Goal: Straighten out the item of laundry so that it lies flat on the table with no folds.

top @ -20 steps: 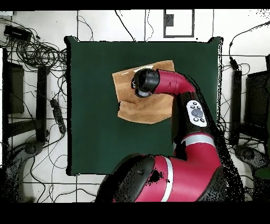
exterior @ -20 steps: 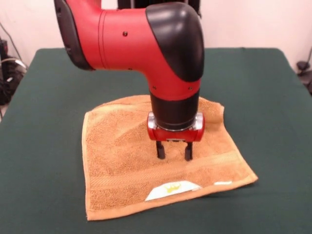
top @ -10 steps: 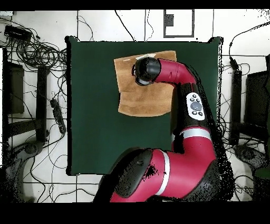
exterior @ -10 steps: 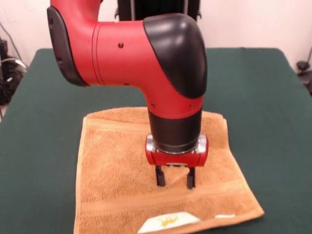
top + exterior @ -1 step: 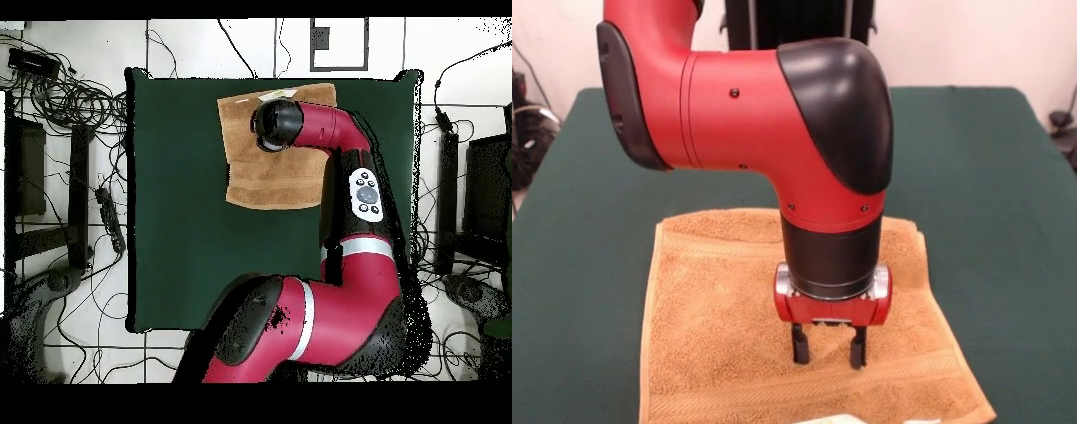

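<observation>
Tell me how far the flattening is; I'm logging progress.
Mostly done: the towel lies spread on the table with no obvious fold. In hand: the open end effector stands on it near its front edge. Left: lifting off, then checking the hidden part.

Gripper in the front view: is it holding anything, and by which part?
Nothing is gripped. The gripper stands open, jaws apart, with its tips down on the towel near its front edge.

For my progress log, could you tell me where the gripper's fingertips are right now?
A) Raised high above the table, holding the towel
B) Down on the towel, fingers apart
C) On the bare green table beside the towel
B: in the front view the gripper stands upright with its two fingers apart, tips down on the towel, which lies spread on the table.
</observation>
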{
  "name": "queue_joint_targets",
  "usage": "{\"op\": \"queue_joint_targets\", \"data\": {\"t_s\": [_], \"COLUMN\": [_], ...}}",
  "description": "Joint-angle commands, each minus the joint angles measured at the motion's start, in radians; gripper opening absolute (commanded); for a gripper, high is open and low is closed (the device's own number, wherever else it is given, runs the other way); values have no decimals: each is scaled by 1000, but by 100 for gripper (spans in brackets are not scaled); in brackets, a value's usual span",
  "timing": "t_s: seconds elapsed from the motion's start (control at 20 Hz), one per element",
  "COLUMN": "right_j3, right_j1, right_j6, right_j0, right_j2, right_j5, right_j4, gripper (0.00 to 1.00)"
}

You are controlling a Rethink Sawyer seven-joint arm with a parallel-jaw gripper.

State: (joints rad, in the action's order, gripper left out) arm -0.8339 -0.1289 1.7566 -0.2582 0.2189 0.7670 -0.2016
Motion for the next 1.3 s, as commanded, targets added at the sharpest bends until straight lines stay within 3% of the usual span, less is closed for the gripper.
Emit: {"op": "queue_joint_targets", "data": {"t_s": [0.05,0.35,0.45,0.65,0.8,1.0,1.3], "right_j3": [36,-7,-108,-423,-571,-707,-813], "right_j1": [38,8,-59,-293,-426,-537,-636], "right_j6": [-140,-141,-89,23,47,78,89], "right_j0": [34,26,25,12,-6,-28,-37], "right_j2": [126,133,102,37,33,34,16], "right_j5": [-75,-134,-138,-141,-154,-170,-128], "right_j4": [-37,-53,-59,-46,-32,-15,-6], "gripper": [100,100,100,100,100,100,100]}}
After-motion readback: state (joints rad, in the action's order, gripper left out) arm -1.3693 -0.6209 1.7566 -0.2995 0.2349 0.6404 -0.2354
